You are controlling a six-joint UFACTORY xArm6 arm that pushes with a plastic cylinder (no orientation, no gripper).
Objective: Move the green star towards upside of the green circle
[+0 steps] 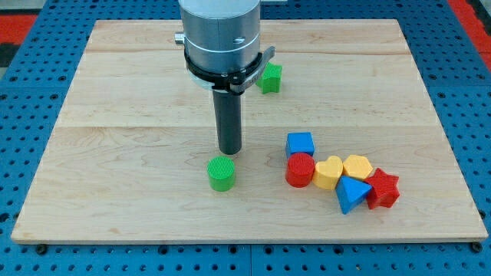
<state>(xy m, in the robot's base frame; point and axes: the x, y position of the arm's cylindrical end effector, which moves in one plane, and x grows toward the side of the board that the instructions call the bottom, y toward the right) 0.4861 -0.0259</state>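
The green star (270, 78) lies near the view's top centre, just right of the arm's grey body. The green circle (222, 173), a short cylinder, stands lower, left of centre. My tip (229, 151) is just above and slightly right of the green circle, close to it, and well below and left of the green star. Whether the tip touches the circle I cannot tell.
A cluster at the lower right holds a blue cube (300, 144), a red cylinder (300, 170), a yellow heart (328, 172), a yellow hexagon (357, 167), a blue triangle (351, 195) and a red star (383, 189). The wooden board (115, 153) rests on a blue pegboard.
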